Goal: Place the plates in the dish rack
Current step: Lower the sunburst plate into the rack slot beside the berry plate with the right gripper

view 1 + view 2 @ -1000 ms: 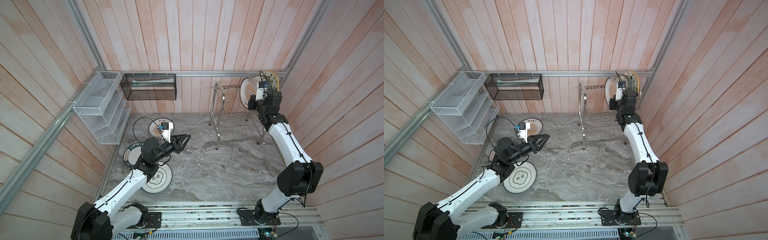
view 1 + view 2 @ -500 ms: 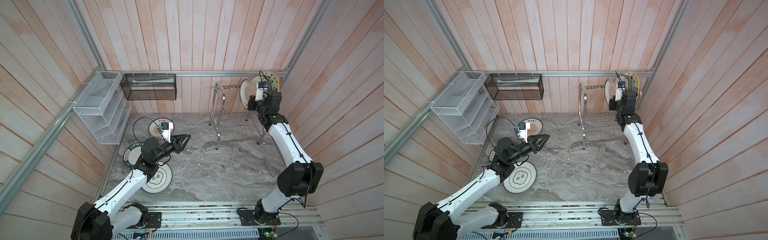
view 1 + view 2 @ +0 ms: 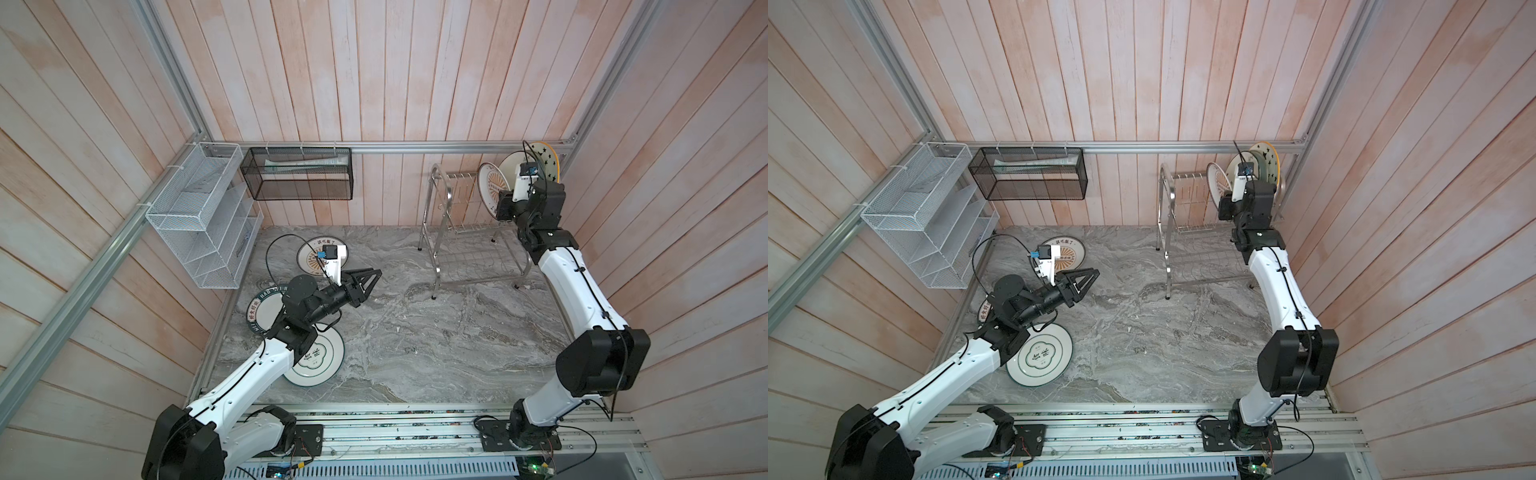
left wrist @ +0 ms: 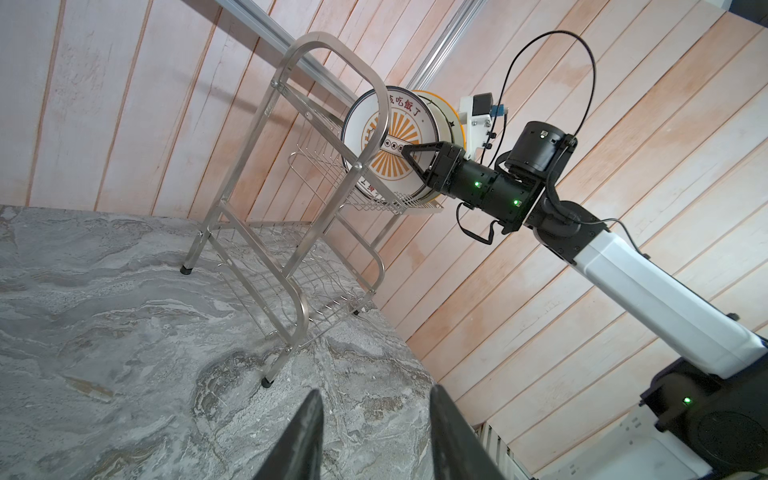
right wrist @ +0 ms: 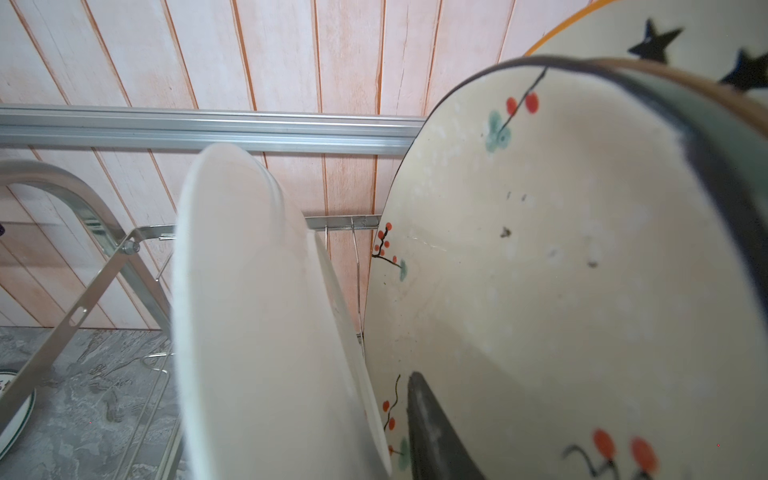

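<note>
The steel dish rack stands at the back right. On its upper tier stand an orange sunburst plate, a cream flowered plate and a yellow-rimmed star plate. My right gripper straddles the sunburst plate's rim, open. One finger shows with a gap to that plate's white back, which hides the other finger. Flat on the table lie a second sunburst plate, a dark-green lettered plate and a green-ringed plate. My left gripper hovers open and empty over the table.
A white mesh shelf basket and a black mesh box hang on the left and back walls. The rack stands close to the right wall. The rack's lower tier holds nothing. An aluminium rail runs along the table's front.
The right gripper's jaws have parted from the sunburst plate standing in the rack. The left arm has not moved.
</note>
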`<state>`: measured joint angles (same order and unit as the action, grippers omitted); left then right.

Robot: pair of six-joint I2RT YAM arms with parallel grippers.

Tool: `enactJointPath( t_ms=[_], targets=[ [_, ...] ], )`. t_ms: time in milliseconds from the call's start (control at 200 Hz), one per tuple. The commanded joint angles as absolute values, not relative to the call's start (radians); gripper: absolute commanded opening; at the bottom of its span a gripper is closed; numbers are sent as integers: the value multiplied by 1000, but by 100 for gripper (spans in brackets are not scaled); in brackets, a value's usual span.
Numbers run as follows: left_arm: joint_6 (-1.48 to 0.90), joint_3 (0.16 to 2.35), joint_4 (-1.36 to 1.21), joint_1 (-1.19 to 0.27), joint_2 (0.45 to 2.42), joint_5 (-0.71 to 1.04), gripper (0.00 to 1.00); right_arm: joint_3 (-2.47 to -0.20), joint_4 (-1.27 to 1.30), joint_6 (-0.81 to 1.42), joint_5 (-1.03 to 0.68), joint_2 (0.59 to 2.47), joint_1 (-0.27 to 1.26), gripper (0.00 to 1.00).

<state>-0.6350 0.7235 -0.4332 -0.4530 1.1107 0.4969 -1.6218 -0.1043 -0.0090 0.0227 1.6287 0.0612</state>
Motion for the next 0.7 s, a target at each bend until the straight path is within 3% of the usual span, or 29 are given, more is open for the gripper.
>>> enactJointPath(
  t_ms=[0,125,385,585,695],
  targets=[
    [-627,719,-436,-455,1103,499,43,-1638,-78,16,82,1596,55,36],
    [-628,717,-439,-455,1103,499,43,-1654,-80,33,87,1600,54,35],
    [-626,713,-436,-456,1099,499,43,-1695,-120,81,90,1635,53,19],
    [-618,713,-430,-455,1094,495,43,-1699,-115,106,69,1641,53,20],
    [-617,712,-428,-455,1092,494,43,-1699,-110,107,59,1640,53,28]
  ],
)
